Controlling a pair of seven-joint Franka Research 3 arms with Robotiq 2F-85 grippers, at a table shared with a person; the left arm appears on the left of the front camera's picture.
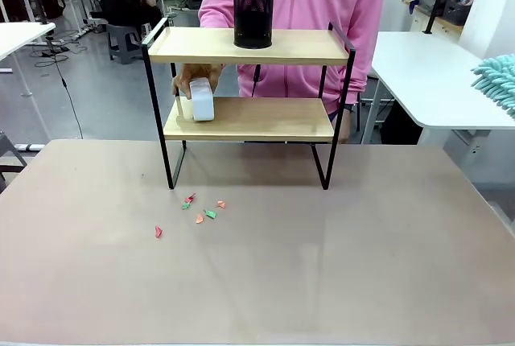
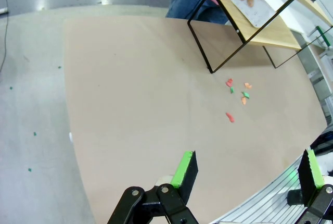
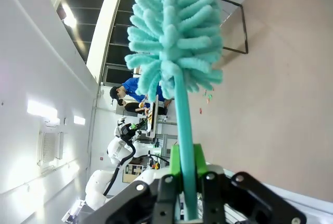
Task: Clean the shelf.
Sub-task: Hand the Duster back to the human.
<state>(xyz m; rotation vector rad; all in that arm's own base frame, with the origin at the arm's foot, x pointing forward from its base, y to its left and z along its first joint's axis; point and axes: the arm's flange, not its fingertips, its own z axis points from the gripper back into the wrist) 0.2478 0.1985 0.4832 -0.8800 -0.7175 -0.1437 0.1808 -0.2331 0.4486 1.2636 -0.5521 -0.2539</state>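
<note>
Scraps (image 1: 199,219) litter the tan table (image 1: 338,265) before the shelf (image 1: 265,119) — left gripper (image 2: 248,164) agape, right gripper (image 3: 186,169) clamping a teal duster (image 3: 177,31)

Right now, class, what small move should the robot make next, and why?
Probably carry the duster, clamped in the right gripper, toward the top board of the shelf; a person's hand holds a white block on the lower board.

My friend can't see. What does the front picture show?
A person in pink holds a white object on the lower board of a two-tier shelf; a black mesh cup stands on top. Coloured scraps lie on the table in front.
</note>
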